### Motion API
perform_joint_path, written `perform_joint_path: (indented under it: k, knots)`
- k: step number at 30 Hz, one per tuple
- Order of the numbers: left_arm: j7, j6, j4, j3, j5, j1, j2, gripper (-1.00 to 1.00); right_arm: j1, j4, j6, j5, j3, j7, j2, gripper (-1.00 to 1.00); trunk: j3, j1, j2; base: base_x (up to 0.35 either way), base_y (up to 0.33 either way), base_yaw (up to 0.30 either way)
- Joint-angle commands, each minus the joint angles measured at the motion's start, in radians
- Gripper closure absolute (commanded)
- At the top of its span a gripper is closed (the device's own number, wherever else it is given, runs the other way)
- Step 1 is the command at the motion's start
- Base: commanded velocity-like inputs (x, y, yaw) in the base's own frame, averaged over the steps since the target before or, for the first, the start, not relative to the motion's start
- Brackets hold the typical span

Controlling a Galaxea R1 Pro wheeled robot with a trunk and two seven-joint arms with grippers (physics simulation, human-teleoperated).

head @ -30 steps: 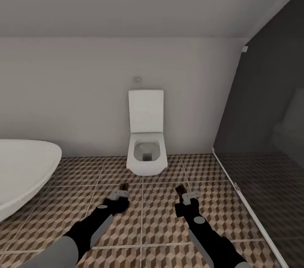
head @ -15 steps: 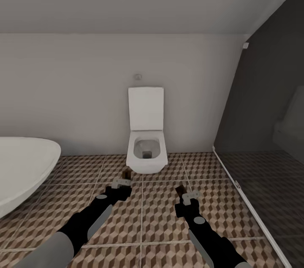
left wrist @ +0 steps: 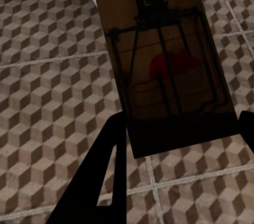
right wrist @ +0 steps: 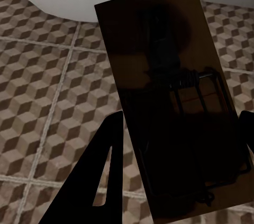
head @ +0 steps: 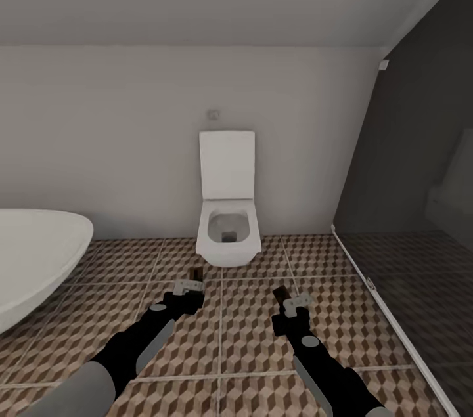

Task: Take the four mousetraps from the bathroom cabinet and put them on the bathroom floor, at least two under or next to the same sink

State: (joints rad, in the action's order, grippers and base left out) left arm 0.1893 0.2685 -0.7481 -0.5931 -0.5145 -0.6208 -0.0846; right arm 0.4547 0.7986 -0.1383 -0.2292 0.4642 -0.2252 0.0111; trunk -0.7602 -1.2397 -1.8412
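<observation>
Between the fingers of each tool sits a mousetrap, so two of the four are in hand. The left tool [head: 190, 287] pinches one trap [left wrist: 164, 60] by its near end; the left wrist view shows the tan board, black wire bar and red mouse mark, with the long axis running straight out along the fingers, away from the robot. The right tool [head: 291, 304] pinches a second trap [right wrist: 174, 102] the same way; that board looks very dark in the right wrist view, though its wire spring can be made out. In the head view both boards show as small dark slivers pointing forward over the floor [head: 223, 351] with its cube-pattern tiles.

Both traps hang above the tiles rather than resting on them. Neither arm is clearly nearer the floor.

Ahead, against the far wall, stands the toilet [head: 227, 207] with its lid up, roughly in line between the two arms. A white sink [head: 33, 259] curves in at the near left, and the dark glass shower stall [head: 414, 207] fills the right.

The sink is already in view, so the coming move is likely to keep lowering the body, without turning the base.
</observation>
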Motion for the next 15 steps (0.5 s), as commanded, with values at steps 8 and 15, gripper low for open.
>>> perform_joint_path:
  k: [8,15]
  knots:
    - [0.010,0.003,0.001,-0.008,-0.009,-0.001,-0.001,1.00,0.001,0.034,-0.007,-0.007,0.006,-0.012,0.002,1.00,-0.026,-0.031,-0.057,0.000,0.000,0.000]
    - [0.010,0.003,0.002,-0.008,-0.009,-0.001,-0.001,1.00,0.001,0.071,-0.010,-0.007,0.007,-0.014,0.004,1.00,-0.048,-0.058,-0.106,0.000,0.000,0.000]
